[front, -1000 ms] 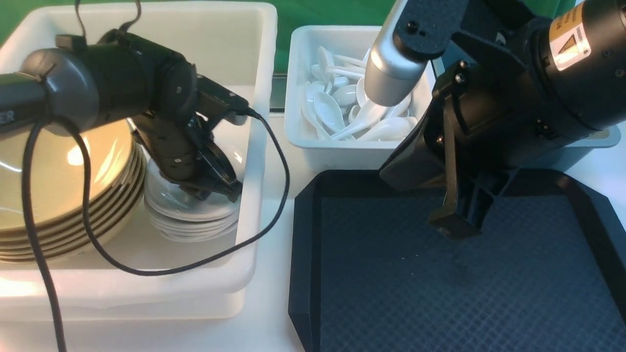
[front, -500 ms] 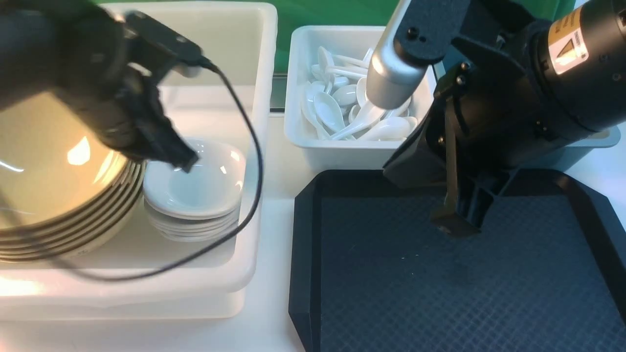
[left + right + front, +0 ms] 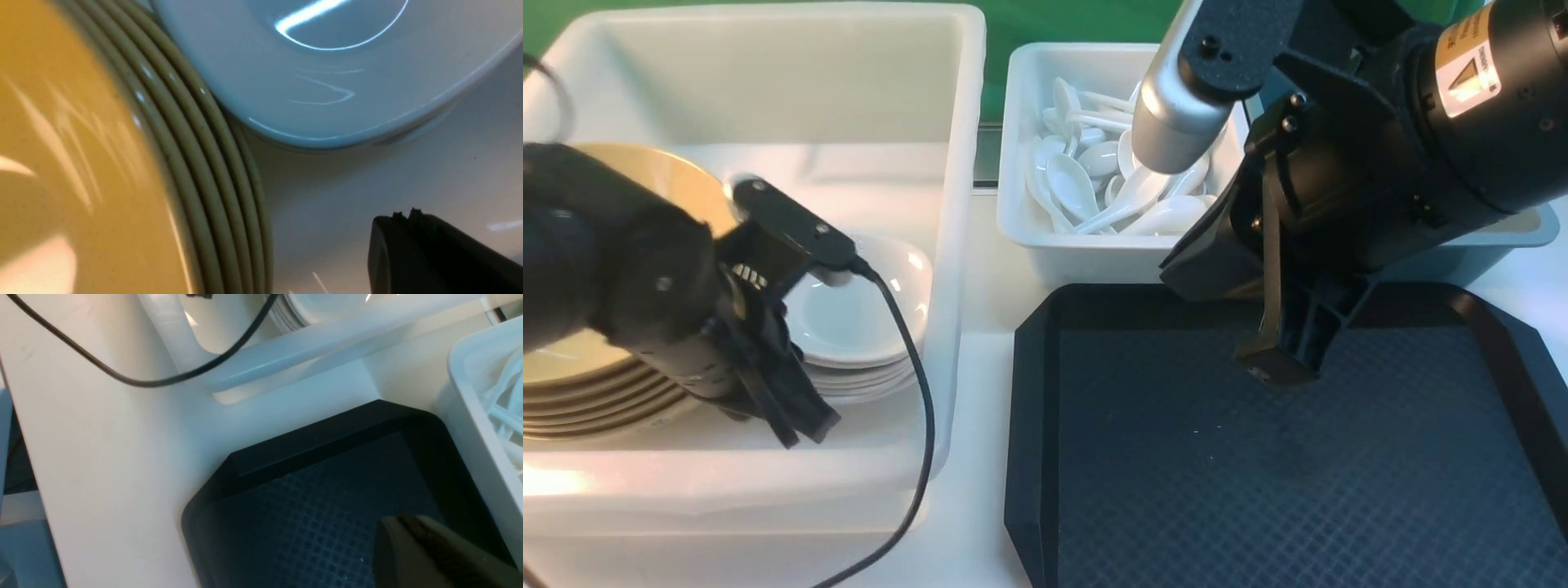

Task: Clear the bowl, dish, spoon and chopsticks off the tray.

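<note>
Well, left claw (image 3: 805,429) (shut) near white dishes (image 3: 858,302).

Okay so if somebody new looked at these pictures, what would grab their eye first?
Probably the glossy mustard-tan bowls, stacked in the big white tub on the left beside a stack of small white dishes. Next, the large black tray at the front right, with the right arm's shut gripper above it. Behind the tray, a smaller white tub holds a jumble of white spoons.
</note>
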Motion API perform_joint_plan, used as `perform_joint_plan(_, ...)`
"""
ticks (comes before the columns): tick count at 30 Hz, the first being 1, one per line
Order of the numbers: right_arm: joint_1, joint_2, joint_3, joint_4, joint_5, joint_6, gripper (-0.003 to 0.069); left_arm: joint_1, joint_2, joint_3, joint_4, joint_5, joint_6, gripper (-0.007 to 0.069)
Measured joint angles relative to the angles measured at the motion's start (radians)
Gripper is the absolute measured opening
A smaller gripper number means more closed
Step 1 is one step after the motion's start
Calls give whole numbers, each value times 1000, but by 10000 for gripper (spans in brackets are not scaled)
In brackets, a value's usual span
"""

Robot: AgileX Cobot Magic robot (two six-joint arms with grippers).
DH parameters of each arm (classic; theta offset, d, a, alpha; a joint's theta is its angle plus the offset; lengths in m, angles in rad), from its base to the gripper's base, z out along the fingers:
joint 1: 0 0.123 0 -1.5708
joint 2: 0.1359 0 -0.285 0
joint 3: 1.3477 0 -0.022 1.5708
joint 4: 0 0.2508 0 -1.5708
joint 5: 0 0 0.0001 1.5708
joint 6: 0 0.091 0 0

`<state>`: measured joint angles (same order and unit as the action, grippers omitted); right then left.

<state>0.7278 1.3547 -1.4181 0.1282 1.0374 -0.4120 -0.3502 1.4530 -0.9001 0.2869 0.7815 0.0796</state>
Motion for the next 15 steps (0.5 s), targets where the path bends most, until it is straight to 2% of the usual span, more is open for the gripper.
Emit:
perform_joint_plan(5, 0, 0, 0, 0, 14, 0, 46, 0, 98, -3, 206, 25, -150, -11)
perform_joint_plan(7, 0, 0, 0, -1, 16, 0, 46, -9, 119, -17, 287, 67, -262, -11)
perform_joint_plan(11, 0, 0, 0, -3, 18, 0, 46, -15, 120, -54, 347, 108, -337, -11)
perform_joint_plan(15, 0, 0, 0, -5, 18, 0, 46, -10, 106, -94, 404, 136, -349, -11)
